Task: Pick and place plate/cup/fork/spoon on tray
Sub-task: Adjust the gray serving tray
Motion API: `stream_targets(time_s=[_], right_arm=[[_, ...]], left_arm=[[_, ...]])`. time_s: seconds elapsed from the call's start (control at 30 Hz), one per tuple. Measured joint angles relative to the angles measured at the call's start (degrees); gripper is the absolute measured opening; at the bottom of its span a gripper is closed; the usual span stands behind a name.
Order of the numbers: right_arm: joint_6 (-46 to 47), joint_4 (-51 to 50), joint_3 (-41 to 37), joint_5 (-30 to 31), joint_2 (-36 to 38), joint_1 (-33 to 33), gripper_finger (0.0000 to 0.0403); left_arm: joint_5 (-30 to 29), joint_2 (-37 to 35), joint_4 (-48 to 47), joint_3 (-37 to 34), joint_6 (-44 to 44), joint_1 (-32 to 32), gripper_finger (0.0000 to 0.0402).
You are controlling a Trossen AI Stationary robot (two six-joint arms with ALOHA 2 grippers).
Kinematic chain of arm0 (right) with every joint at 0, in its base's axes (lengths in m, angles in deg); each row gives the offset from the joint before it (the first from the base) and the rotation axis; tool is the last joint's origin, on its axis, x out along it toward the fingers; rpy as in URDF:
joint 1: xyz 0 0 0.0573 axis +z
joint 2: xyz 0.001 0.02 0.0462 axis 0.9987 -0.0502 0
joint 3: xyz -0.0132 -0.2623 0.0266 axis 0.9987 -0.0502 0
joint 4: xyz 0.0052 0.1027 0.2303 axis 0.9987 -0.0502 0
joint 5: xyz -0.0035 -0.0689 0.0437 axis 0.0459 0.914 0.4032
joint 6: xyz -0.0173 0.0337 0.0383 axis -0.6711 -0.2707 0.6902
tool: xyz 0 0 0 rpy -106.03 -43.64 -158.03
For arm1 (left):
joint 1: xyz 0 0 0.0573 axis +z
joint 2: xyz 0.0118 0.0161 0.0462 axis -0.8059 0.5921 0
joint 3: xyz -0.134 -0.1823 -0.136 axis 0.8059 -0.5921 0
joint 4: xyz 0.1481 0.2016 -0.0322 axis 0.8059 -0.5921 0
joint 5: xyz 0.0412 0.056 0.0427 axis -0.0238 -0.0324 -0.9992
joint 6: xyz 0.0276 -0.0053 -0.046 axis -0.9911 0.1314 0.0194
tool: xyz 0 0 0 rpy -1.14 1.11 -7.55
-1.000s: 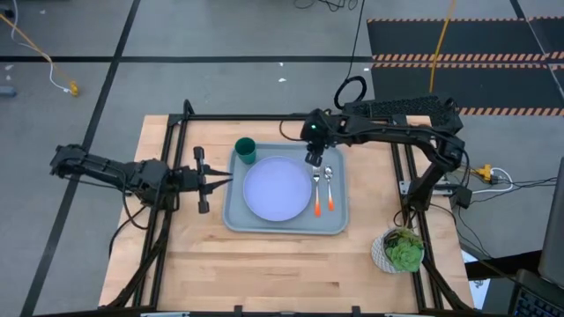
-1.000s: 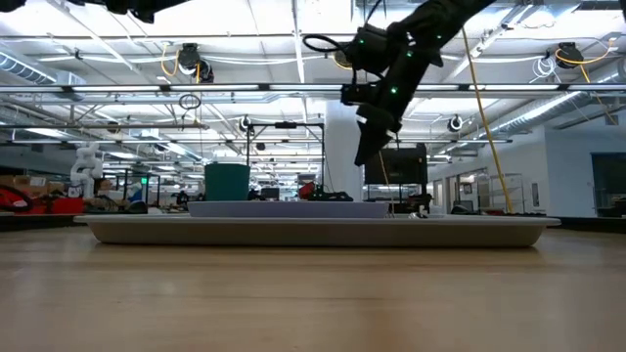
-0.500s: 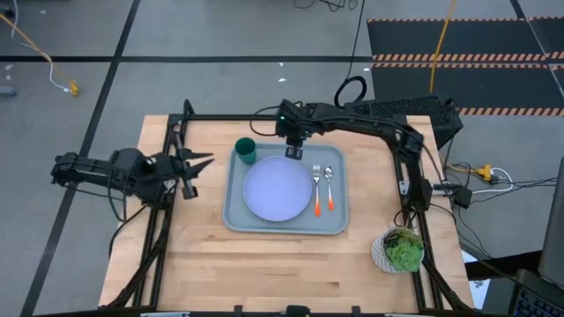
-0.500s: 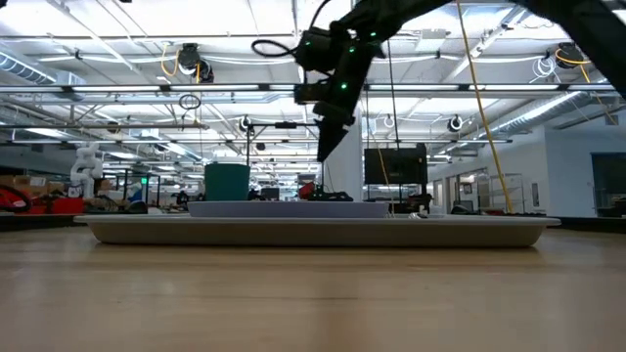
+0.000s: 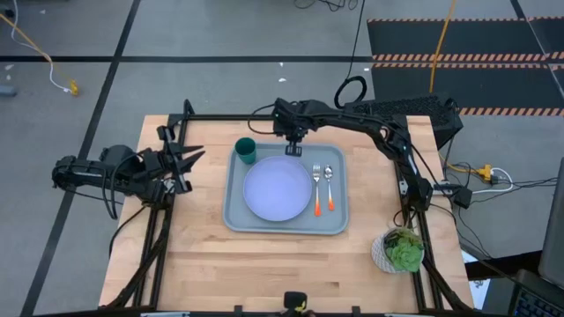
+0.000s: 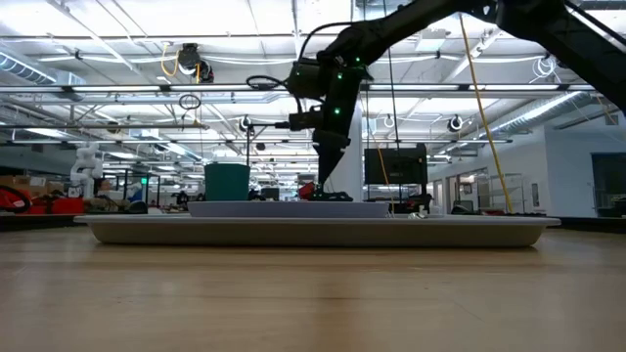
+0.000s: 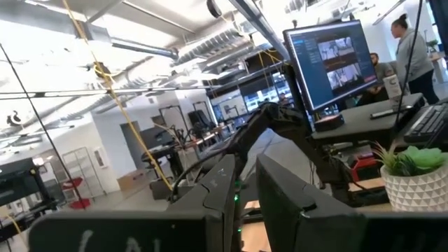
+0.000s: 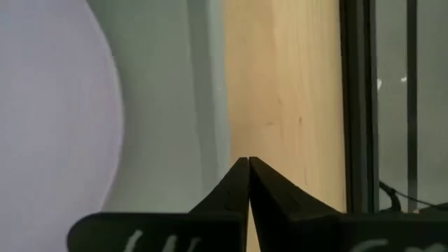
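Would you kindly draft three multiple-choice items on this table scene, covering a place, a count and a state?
1. Where does the small dark green round cup stand?
A. on the bare wood
B. in a corner of the grey-blue rectangular plastic tray
C. on the plate

2. How many orange-handled utensils lie on the tray?
A. one
B. two
C. three

3. The right gripper fingers are:
A. shut, empty
B. wide open
C. gripping the fork

Answers: B, the cup sits inside the tray rim; B, fork and spoon lie beside the pale lavender-blue round plate; A, the tips meet with nothing between.

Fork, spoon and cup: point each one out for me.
fork point(image 5: 316, 188), high view, on the neck between tines and orange handle.
spoon point(image 5: 329, 174), high view, on its metal bowl.
cup point(image 5: 246, 151), high view, on its rim.
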Motion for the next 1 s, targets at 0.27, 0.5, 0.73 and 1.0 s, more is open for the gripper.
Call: stream_targets(time_s=[0.27, 0.5, 0.73, 1.0], right_arm=[[-1.44, -0.84, -0.14, -1.94, -2.58, -2.65, 0.0], [-1.51, -0.49, -0.14, -3.53, -3.01, -2.62, 0.0], [0.41, -3.82, -1.26, -5.2, -3.0, -3.05, 0.0], [0.74, -1.89, -4.24, -4.98, -3.05, -3.17, 0.0]], left_arm=[[0.0, 0.02, -1.45, 0.0, 2.4, -0.02, 0.0062], [0.0, 0.02, -2.85, 0.0, 2.92, -0.04, 0.0062], [-0.02, 0.02, -2.91, 0.0, 2.82, -0.04, 0.0062], [-0.02, 0.02, -2.56, 0.0, 2.57, -0.04, 0.0062]])
